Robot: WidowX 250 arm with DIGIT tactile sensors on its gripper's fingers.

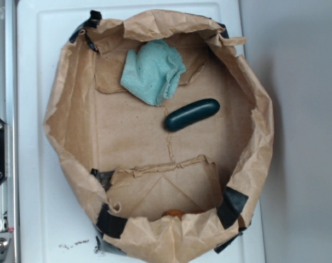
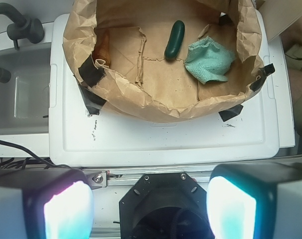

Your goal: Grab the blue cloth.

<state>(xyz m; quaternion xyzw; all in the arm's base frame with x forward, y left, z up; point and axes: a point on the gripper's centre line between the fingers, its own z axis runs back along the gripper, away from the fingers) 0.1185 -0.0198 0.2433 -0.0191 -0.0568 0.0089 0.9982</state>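
Observation:
The blue cloth [image 1: 153, 72] is a crumpled pale aqua terry washcloth lying on the floor of a brown paper-lined basket [image 1: 248, 98], near its top rim in the exterior view. It also shows in the wrist view [image 2: 209, 61], at the right inside the basket. A dark green glossy oblong [image 1: 192, 114] lies just beside it. My gripper [image 2: 150, 209] is open and empty, its two fingers wide apart at the bottom of the wrist view, well back from the basket, over the robot's black base. The gripper does not show in the exterior view.
The basket stands on a white board [image 2: 161, 139]. Black tape patches [image 1: 112, 222] hold the paper rim. An orange thing [image 1: 174, 213] peeks under a paper flap. A grey sink [image 2: 19, 94] with a dark faucet is at the left in the wrist view.

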